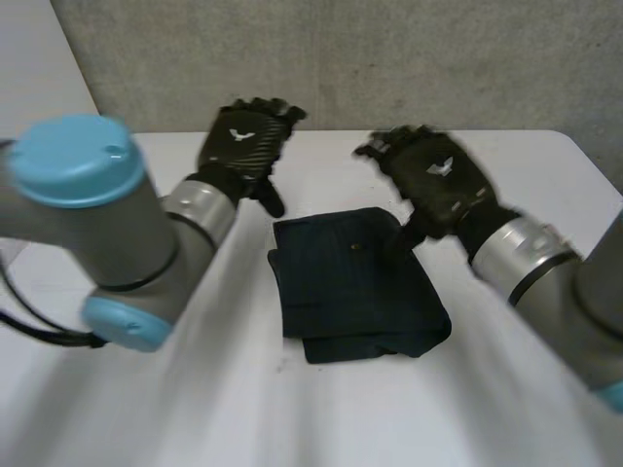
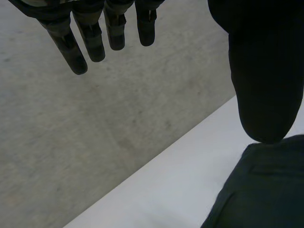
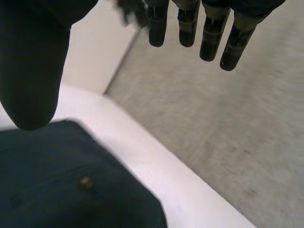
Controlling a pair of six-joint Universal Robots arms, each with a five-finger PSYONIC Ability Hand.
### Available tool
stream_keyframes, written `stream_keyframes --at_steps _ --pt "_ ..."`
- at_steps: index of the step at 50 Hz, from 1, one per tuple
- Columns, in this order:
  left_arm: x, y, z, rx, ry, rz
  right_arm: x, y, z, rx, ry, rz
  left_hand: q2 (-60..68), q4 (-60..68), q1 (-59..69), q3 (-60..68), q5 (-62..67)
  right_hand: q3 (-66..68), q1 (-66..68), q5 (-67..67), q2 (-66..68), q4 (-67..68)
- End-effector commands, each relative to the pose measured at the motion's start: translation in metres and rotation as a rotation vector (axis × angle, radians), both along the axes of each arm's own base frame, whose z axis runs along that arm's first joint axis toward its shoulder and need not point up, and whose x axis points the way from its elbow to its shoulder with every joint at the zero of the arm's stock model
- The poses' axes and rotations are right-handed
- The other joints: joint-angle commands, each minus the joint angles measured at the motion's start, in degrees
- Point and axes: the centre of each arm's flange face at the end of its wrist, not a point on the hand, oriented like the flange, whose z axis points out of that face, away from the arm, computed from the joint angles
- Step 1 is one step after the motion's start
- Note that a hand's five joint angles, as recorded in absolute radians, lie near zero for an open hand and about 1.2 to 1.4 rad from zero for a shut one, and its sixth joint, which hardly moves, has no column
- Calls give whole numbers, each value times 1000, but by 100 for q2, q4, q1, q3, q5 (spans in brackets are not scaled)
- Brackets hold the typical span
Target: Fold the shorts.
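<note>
At the middle of the white table [image 1: 321, 418], dark shorts [image 1: 355, 282] lay folded into a compact, roughly square stack. Left hand [image 1: 243, 141] hovered just beyond the stack's far left corner, fingers [image 2: 92, 40] straight and spread, holding nothing. Right hand [image 1: 438, 180] hung over the far right corner, fingers [image 3: 209, 42] likewise extended, empty. The left thumb did not touch the cloth; right thumb-to-cloth contact could not be judged.

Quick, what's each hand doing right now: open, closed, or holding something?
The left hand is open, fingers straight, holding nothing.
The right hand is open, holding nothing; the shorts lie below it, ungripped.
</note>
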Motion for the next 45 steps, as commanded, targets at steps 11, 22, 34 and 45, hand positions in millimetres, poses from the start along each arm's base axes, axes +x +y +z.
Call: stream_keyframes --at_steps 11,22,34,45 --pt "-38 20 -83 320 -162 70 -11 -71 -67 453 120 -105 -134 -163 -100 -191 -255 -187 -141 -334 -231 -334" --pt "-27 30 -130 451 -327 137 -13 -80 -108 419 324 -121 -101 -129 -67 -157 -221 -187 -141 -334 -231 -334" --pt "-25 38 -80 409 -282 116 -3 -67 -69 287 347 -115 -139 -167 -105 -196 -260 -187 -141 -334 -231 -334" --pt "34 42 68 173 -24 213 -24 -56 58 80 -42 -349 -139 -167 -105 -196 -260 -187 -141 -334 -231 -334"
